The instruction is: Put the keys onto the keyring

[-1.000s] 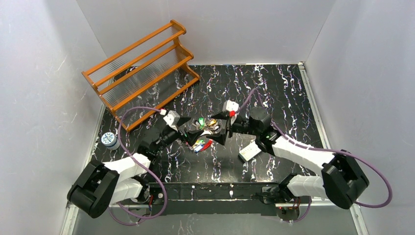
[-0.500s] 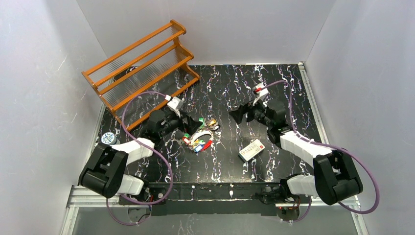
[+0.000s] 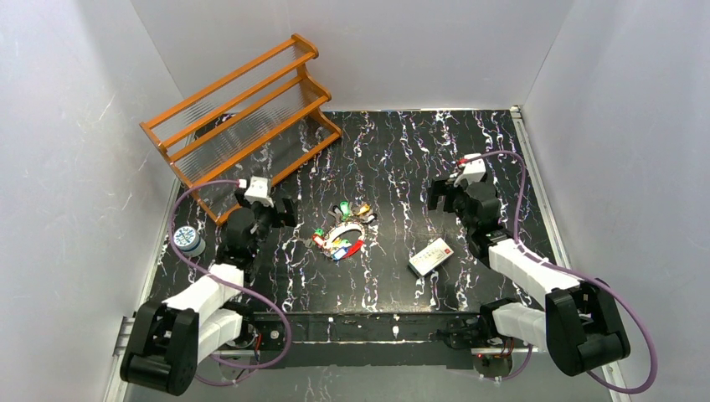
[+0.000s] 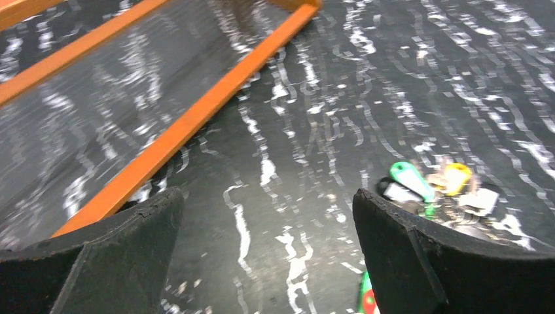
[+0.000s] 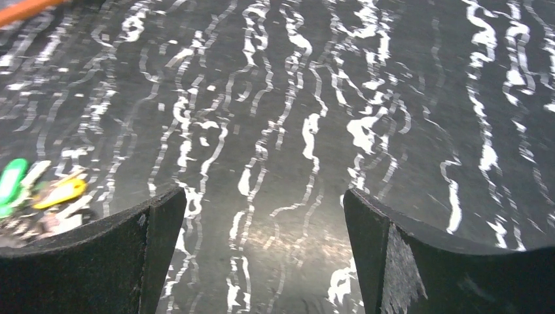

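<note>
Keys (image 3: pixel 342 246): 1 cluster, exact no. can't tell; green, yellow, red and white heads seen. Keyring (image 3: pixel 338 229) x1. Orange rack (image 3: pixel 243 126) x1. White card (image 3: pixel 431 256) w/ red dot x1. Small round tub (image 3: pixel 189 240) x1. Claws x2: left claw (image 4: pixel 267 209), right claw (image 5: pixel 264 206).

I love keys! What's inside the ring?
Mostly dark table shows inside the ring. Keys cluster on its rim, covering parts of the loop; whatever lies under them is hidden.

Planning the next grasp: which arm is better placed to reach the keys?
Probably left. The left fingers sit nearer the small colour-headed, silver-bladed keys in the top view, and their wrist camera shows them beside one finger. The right fingers are farther.
</note>
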Robot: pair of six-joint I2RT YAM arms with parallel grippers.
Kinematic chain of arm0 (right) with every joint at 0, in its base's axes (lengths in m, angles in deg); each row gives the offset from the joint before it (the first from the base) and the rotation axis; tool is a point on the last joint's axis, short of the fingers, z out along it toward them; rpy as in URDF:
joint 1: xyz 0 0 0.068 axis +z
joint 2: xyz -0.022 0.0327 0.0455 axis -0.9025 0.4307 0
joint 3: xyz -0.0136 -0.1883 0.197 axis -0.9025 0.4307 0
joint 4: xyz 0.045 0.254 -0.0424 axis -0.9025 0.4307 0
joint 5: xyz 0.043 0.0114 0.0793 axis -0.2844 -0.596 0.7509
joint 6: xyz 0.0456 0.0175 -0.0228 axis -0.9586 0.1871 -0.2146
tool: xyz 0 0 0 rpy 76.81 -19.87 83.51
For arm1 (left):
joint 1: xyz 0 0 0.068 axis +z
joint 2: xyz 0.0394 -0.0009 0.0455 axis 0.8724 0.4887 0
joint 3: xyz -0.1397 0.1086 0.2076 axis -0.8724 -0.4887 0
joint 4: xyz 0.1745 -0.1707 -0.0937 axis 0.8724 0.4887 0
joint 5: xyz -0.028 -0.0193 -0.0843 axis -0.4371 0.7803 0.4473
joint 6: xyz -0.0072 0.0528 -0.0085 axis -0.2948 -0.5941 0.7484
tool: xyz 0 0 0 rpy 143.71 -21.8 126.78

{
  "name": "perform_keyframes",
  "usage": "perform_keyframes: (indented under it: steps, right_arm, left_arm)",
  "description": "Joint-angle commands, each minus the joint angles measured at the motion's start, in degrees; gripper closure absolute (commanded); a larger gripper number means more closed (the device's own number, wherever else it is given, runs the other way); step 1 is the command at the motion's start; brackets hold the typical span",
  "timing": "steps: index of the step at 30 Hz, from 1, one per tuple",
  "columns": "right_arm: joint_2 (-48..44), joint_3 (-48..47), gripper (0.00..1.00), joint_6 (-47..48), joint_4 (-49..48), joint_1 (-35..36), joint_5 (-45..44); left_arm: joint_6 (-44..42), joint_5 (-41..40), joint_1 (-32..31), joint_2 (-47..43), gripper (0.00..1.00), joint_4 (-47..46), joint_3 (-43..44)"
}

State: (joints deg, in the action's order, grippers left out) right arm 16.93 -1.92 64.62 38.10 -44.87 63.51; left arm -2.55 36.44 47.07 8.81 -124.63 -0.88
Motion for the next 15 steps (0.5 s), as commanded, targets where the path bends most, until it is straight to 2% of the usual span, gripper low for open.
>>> perform_keyframes:
  steps: [1, 7, 15]
  right_arm:
    - [-2.2, 2.5, 0.01, 4.2, 0.1, 0.0, -11.9]
    - [-2.1, 7.0, 0.01, 5.2, -4.7, -0.1, -18.1]
    - [1.0, 13.0, 0.01, 3.8, -15.5, -1.3, -19.1]
  left_arm:
    - [-5.5, -14.3, 0.2, -3.6, 0.02, 1.6, -3.5]
    - [-8.7, -20.5, 0.3, 3.3, 0.02, -1.1, -4.4]
    - [-11.0, -17.5, 0.5, 17.9, 0.01, -16.4, -5.0]
